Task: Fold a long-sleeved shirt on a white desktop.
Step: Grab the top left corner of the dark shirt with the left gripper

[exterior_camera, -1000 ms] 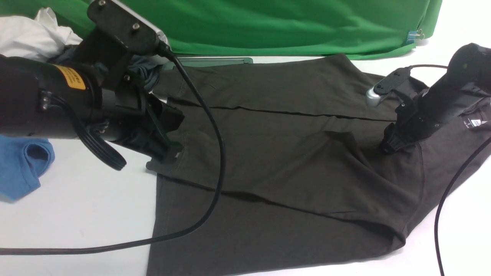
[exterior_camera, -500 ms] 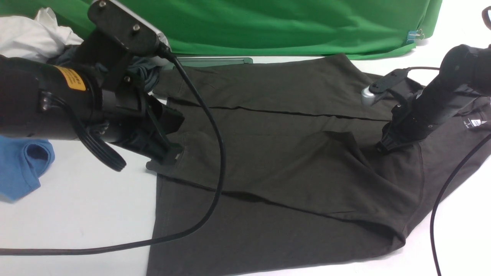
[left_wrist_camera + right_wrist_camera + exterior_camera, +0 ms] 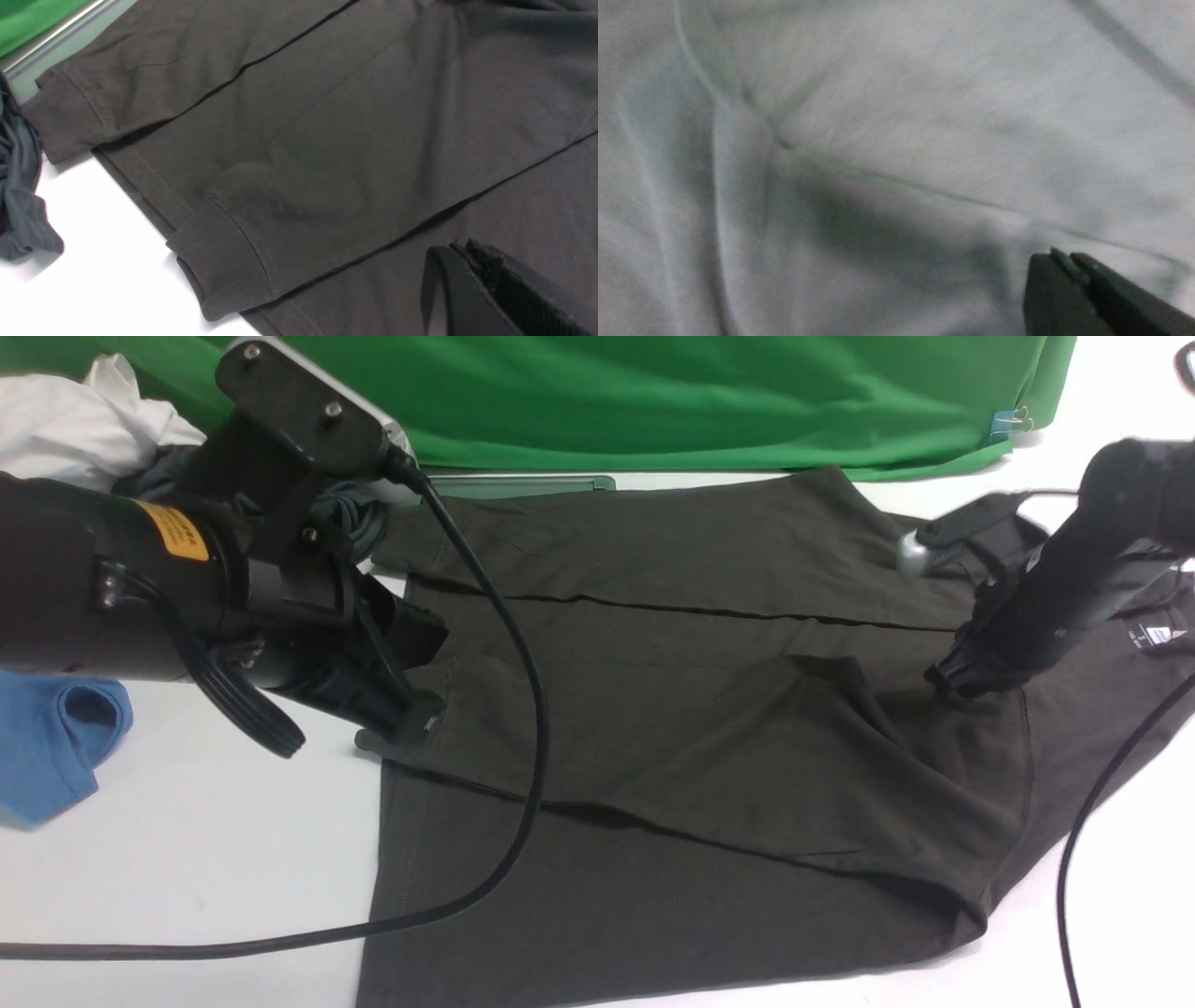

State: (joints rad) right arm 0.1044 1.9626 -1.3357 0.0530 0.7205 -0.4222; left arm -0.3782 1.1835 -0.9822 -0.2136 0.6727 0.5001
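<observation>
Shirt [image 3: 607, 915] lies spread on table [image 3: 187, 840], sleeves [image 3: 653, 747] folded across the body, label [image 3: 1156, 635] toward robot's right. L gripper [image 3: 401, 733] is closed on nothing, tip by the near cuff [image 3: 224, 266] at shirt's left edge. R gripper [image 3: 948, 681] is closed too, tip down on the fabric nr the label end; can't tell if cloth is pinched. Blue shirt [image 3: 47, 747] sits far left.
</observation>
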